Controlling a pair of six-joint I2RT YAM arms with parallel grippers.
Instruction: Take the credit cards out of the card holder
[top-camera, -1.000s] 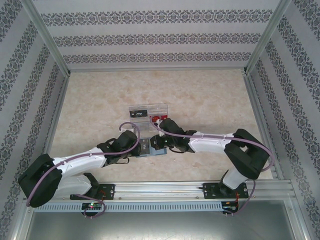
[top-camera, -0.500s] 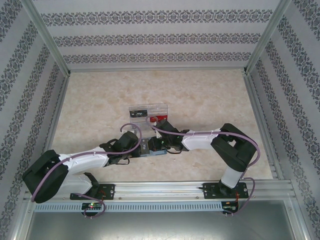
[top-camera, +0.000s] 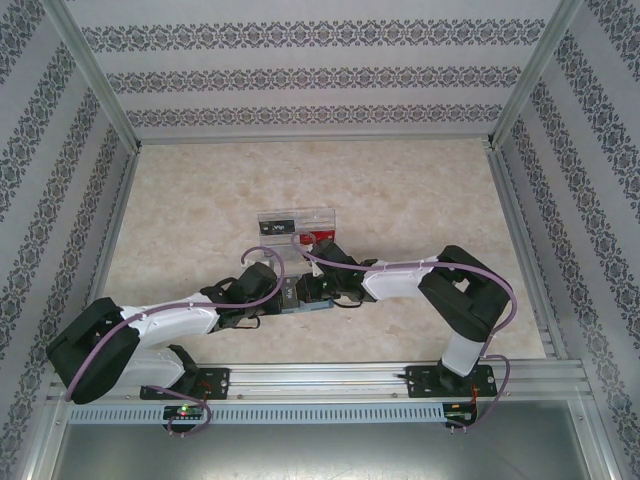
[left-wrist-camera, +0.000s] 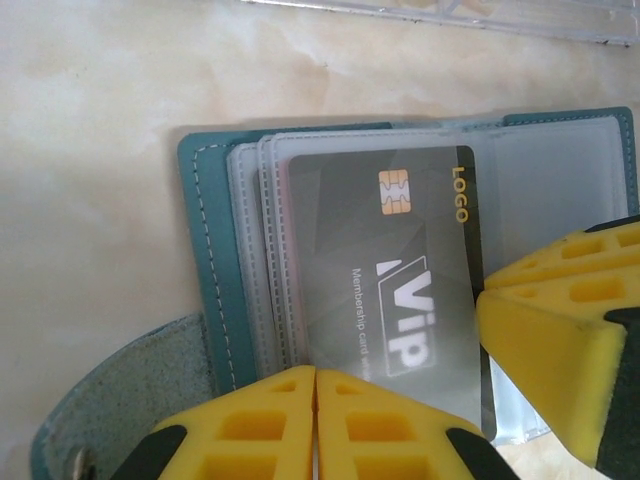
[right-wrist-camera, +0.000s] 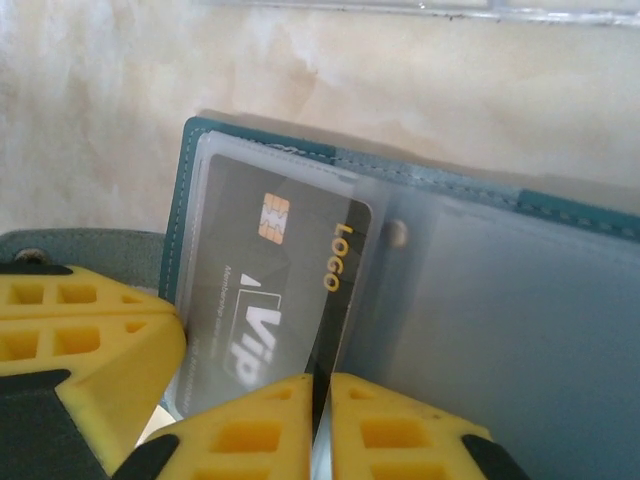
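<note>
Marble-patterned tabletop (top-camera: 200, 200) bears a clear tray (top-camera: 325, 217) just beyond the open card holder (left-wrist-camera: 205, 250).

We lose the lower edge of the grey VIP card (left-wrist-camera: 380, 270) behind the yellow jaws of the left gripper (left-wrist-camera: 316, 390), and the strap (left-wrist-camera: 120, 400) of the card holder (left-wrist-camera: 205, 260) runs off the bottom edge.

card holder (left-wrist-camera: 205, 250): teal, open flat, strap at 7 o'clock | credit card (left-wrist-camera: 380, 280): grey VIP, chip toward 12 o'clock, among clear sleeves
</note>
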